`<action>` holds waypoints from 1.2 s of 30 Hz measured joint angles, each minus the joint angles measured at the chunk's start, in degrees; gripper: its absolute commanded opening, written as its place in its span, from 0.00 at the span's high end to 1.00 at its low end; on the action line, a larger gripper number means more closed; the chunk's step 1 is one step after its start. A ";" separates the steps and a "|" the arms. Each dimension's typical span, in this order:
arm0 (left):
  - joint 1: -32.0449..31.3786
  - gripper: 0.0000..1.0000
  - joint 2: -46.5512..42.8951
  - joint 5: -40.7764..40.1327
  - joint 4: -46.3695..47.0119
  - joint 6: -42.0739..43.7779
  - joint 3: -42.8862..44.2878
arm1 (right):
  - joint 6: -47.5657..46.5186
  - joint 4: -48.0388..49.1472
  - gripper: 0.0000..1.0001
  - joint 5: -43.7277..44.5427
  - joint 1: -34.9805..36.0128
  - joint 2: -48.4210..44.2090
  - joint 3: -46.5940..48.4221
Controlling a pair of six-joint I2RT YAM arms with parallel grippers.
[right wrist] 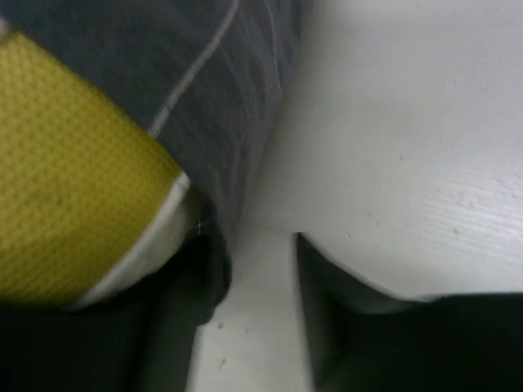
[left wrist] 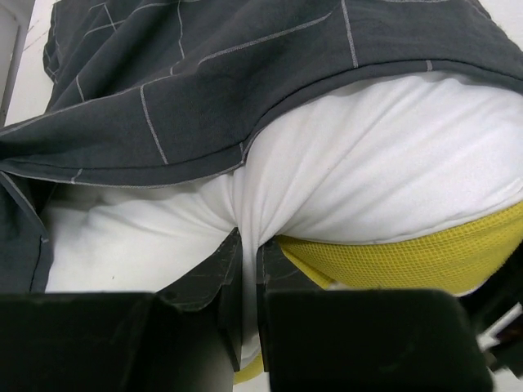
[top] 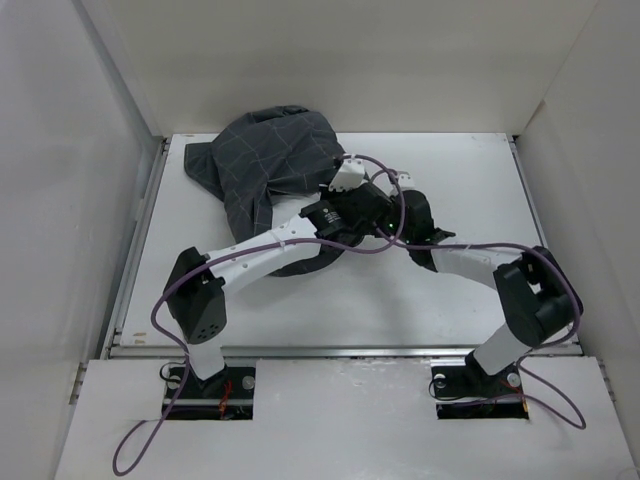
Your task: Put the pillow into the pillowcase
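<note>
Here, pillow (left wrist: 392, 163) edge beyond pillowcase (left wrist: 204, 82) hem.

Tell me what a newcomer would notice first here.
The dark checked pillowcase, heaped on the far side of the table left of centre, catches the eye first. In the left wrist view the white pillow bulges from under it, its yellow band along the lower edge. The left gripper has its fingers closed on a fold of the pillow.
</note>
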 measured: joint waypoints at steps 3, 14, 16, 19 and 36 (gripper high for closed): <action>0.00 1.00 0.00 0.15 -0.04 -0.02 0.00 | 2.36 4.68 1.00 0.76 0.11 2.10 0.00; 2.82 1.00 4.81 4.07 1.53 -2.95 0.48 | 3.67 -10.78 1.00 2.58 0.37 -31.61 -9.92; 3.48 1.00 9.51 3.98 -1.57 -6.29 3.82 | 3.39 -18.53 1.00 1.09 0.48 -43.47 -10.03; 4.04 1.00 16.74 4.26 -5.31 -12.61 10.19 | 3.21 -30.10 1.00 -1.68 0.68 -56.74 -9.66; 0.33 0.01 4.02 17.33 -4.09 -17.68 -9.33 | -3.93 -49.96 0.27 -8.09 1.09 -50.31 -4.87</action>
